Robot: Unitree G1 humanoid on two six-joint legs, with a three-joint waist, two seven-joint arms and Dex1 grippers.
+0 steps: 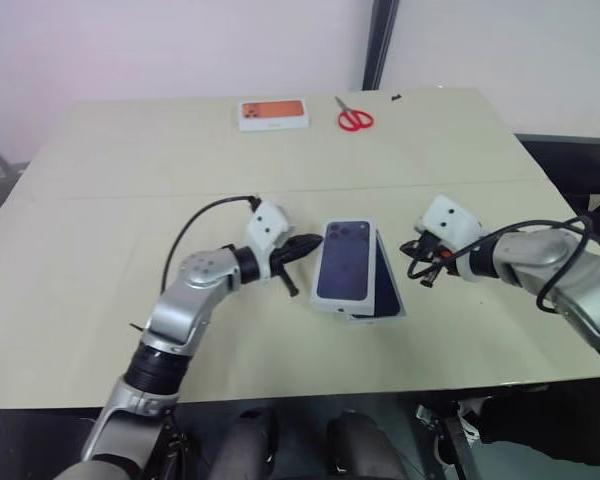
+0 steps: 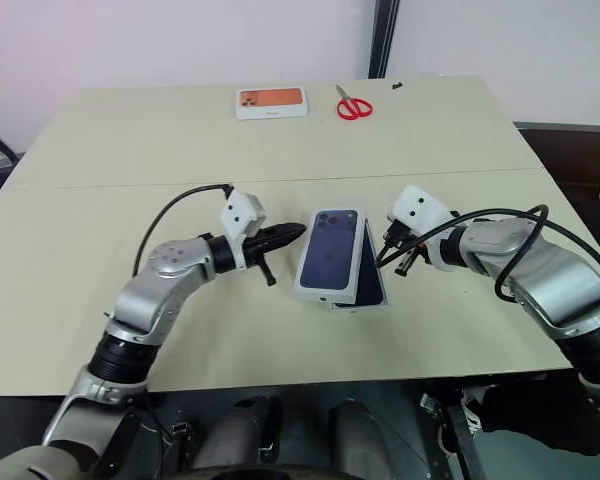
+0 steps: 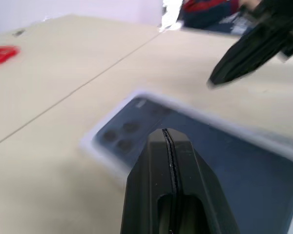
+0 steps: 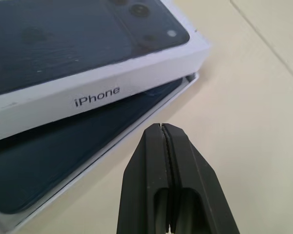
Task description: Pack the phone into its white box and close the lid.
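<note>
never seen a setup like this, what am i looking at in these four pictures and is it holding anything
This is a two-armed humanoid robot at a beige table. The two wide pictures come from cameras in its head, looking down over its arms. The two close-ups come from a camera on each wrist, looking along that arm's black fingers.

Between the arms lies a shallow white cardboard box with a slim dark blue phone in it. A white lid printed with a phone picture sits askew on top, not closed. At the far edge lie a white box with an orange picture and red-handled scissors.

The left hand and right hand are both shut and hold nothing.
</note>
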